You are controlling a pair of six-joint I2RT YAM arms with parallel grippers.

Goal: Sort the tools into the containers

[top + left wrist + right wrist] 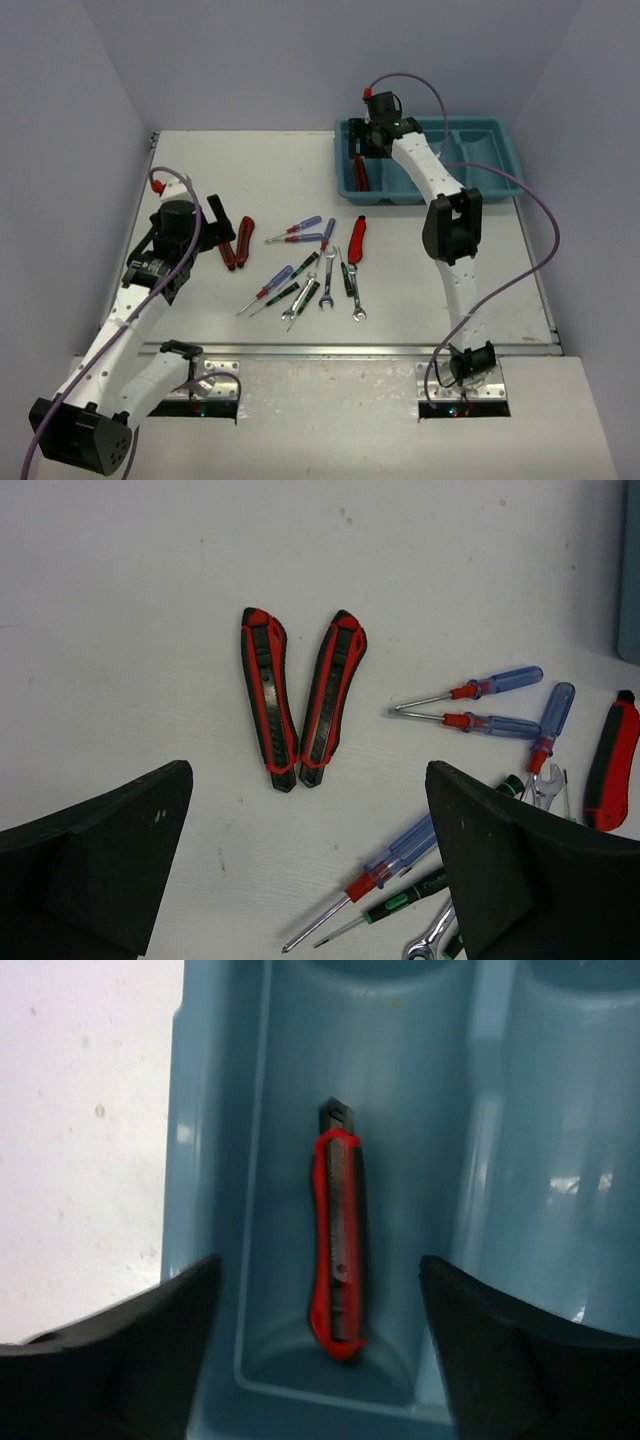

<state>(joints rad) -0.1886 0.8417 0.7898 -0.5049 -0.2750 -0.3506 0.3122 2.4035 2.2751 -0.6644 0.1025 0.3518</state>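
Note:
The teal tray sits at the back right. My right gripper is open above its leftmost compartment, where one red-and-black knife lies apart from the open fingers. My left gripper is open and empty just left of two knives lying side by side on the table. A third knife, blue-handled screwdrivers, thin black/green screwdrivers and three silver wrenches lie at mid-table.
White walls close in the table at the back and both sides. The tray's three other compartments hold nothing that I can see. Purple cables loop from both arms, one running over the tray's right part.

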